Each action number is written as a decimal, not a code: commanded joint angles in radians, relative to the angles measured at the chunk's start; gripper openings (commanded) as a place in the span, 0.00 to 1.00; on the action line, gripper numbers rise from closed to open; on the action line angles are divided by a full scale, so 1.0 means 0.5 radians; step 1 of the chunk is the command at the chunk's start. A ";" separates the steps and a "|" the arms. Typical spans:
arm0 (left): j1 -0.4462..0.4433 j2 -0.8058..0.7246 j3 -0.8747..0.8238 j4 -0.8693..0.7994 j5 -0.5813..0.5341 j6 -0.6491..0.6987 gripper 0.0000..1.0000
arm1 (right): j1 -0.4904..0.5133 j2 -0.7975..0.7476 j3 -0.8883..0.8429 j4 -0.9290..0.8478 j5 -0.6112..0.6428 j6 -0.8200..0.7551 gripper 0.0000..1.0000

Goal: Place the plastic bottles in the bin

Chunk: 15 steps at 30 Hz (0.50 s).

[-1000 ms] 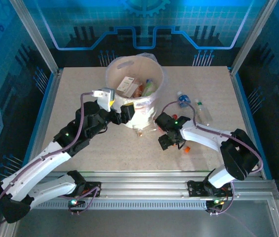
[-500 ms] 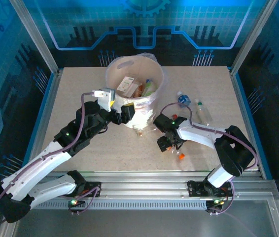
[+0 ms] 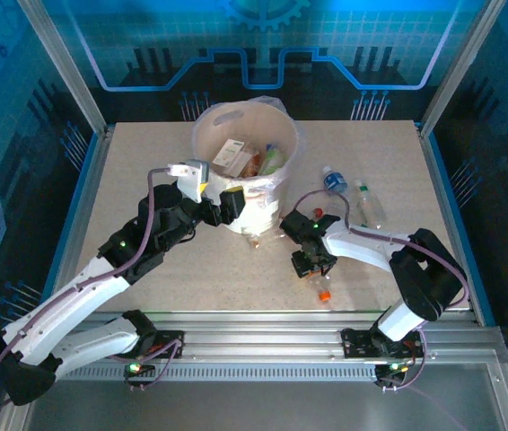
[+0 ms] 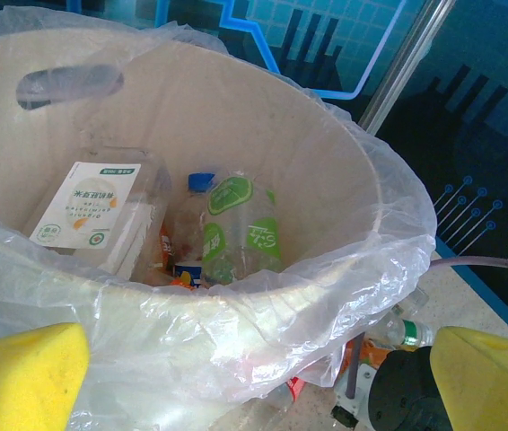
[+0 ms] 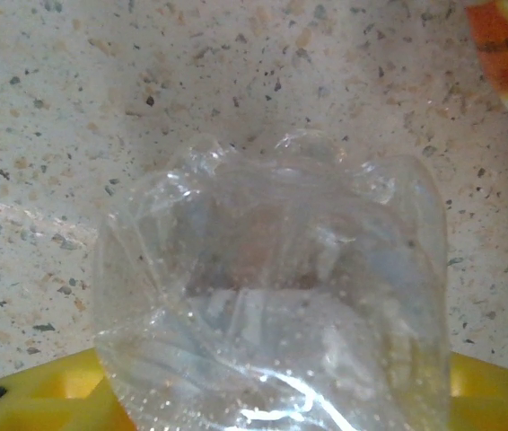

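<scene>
While the left tool gapes wide at the bin, the right tool, on the tabletop right of the bin, pinches a crumpled clear bottle, probably light, thin-walled and slippery, best squeezed gently mid-body.

bin: large round white bucket, upright at the table's far middle; a clear bag lines it and spills over the rim; pinkish-tan inside.
white-labelled bottle: in the bin, against its left wall.
green-labelled bottle: blue cap, in the bin just beside the white-labelled one.
blue-capped bottle: lying on the table right of the bin.
pale-capped bottle: clear, lying near it, farther right.
crumpled clear bottle: dented, on the speckled table between the right gripper's yellow pads.
</scene>
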 commanded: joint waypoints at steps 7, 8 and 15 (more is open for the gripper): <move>-0.009 -0.084 -0.044 0.033 -0.200 0.013 0.99 | 0.028 -0.418 0.288 -0.401 0.154 0.168 0.44; -0.010 -0.101 -0.054 0.043 -0.216 0.008 0.99 | 0.028 -0.472 0.354 -0.456 0.188 0.189 0.43; -0.007 -0.193 -0.152 0.162 -0.329 -0.023 0.99 | 0.018 -0.645 0.918 -0.637 0.303 0.247 0.37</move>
